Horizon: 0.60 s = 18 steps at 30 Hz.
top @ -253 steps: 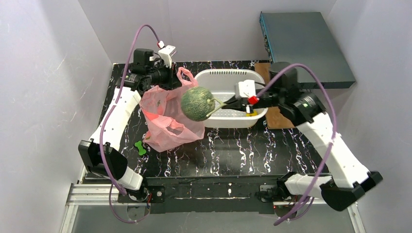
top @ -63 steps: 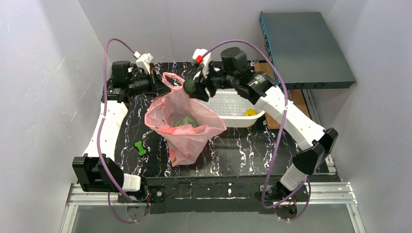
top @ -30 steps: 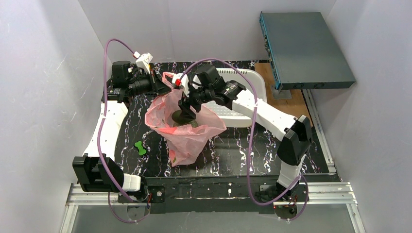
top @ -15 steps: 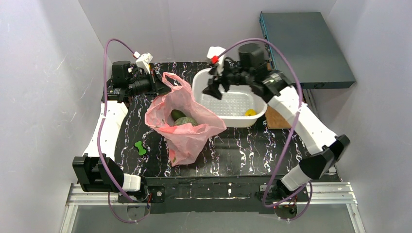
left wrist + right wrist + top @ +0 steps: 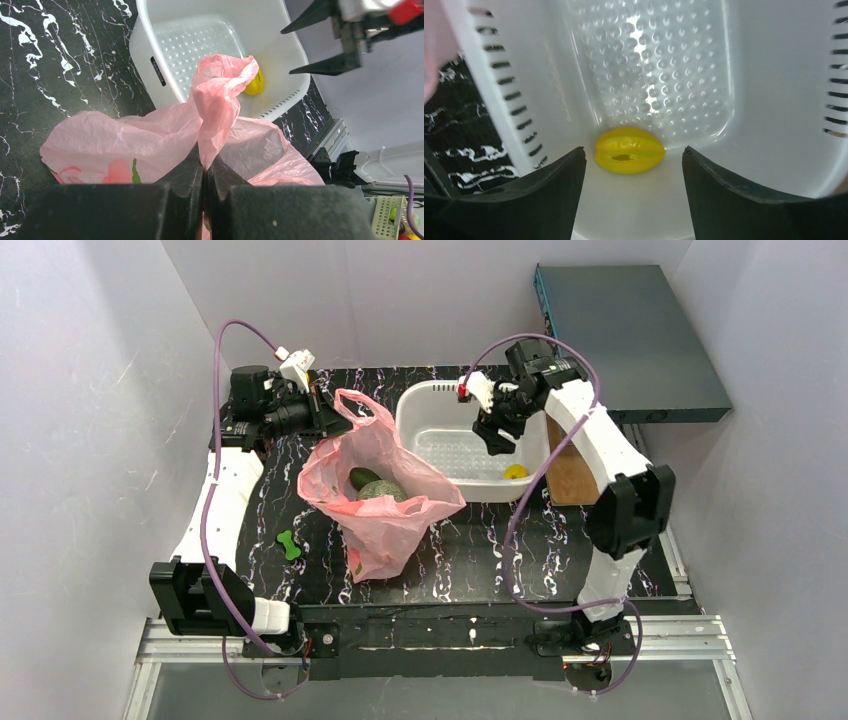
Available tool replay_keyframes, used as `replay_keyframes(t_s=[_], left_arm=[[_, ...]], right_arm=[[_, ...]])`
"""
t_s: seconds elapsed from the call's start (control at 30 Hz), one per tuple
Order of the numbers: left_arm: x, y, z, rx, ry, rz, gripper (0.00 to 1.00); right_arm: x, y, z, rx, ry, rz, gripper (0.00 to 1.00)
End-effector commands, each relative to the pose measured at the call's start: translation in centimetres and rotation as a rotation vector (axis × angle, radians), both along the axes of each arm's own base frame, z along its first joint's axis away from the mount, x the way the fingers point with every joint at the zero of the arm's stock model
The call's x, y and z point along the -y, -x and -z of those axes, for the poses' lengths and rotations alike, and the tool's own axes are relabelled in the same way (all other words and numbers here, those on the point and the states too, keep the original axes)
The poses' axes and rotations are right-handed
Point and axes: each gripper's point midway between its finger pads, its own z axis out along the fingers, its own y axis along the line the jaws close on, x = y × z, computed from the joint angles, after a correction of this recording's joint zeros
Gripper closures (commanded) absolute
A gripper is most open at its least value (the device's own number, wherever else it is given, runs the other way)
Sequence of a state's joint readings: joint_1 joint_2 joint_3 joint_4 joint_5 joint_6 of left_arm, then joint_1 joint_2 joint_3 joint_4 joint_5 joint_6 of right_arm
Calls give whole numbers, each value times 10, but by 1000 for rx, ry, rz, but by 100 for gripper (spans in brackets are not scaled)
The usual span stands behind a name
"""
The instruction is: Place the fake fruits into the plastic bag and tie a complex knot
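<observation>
Left claw [image 5: 204,167] is clamped shut on a handle loop of the pink bag [image 5: 385,515] and holds it up at the far-left. Right claw [image 5: 634,157] is spread wide with nothing in it, hanging over the basket [image 5: 420,408].

Near to far:
- The near strip of the surface [image 5: 480,555] is bare black marble, with open room between the bag and the right arm's base.
- A green bone toy [image 5: 289,544] lies near-left, just beside the bag's left edge, apart from it.
- The bag's closed end droops toward the near edge and its mouth gapes upward.
- The melon [image 5: 387,491] sits inside, with the avocado [image 5: 362,477] touching it on the far-left side.
- The bag's right flap lies up against the basket's near-left corner.
- The yellow fruit [image 5: 630,156] lies on the basket floor against the near-right wall.
- The right claw's fingers bracket the fruit from above, not touching it. Perforated floor is open to the fruit's left.
- A wooden board [image 5: 562,468] sticks out from the basket's right side.
- A dark box [image 5: 630,330] sits at the far right, past the surface edge.
- White walls [image 5: 90,440] stand close on both sides.
</observation>
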State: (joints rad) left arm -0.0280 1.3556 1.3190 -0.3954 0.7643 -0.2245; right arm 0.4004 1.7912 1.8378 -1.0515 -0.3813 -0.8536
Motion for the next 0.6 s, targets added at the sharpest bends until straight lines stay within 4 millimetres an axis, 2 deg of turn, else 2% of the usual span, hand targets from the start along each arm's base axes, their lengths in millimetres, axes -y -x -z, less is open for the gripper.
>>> replay_keyframes(t_s=[0.0,0.27,0.57], left_arm=[[1,4,-6,27,4,16,100],[1,8,-5,27,2,15,100],[0,7,-4,24,2,12,100]], right_arm=[[28,8,18,-52,190,-133,26],[63,9,78,-150,384,-284,25],[69,17,110,-205,407,-412,23]])
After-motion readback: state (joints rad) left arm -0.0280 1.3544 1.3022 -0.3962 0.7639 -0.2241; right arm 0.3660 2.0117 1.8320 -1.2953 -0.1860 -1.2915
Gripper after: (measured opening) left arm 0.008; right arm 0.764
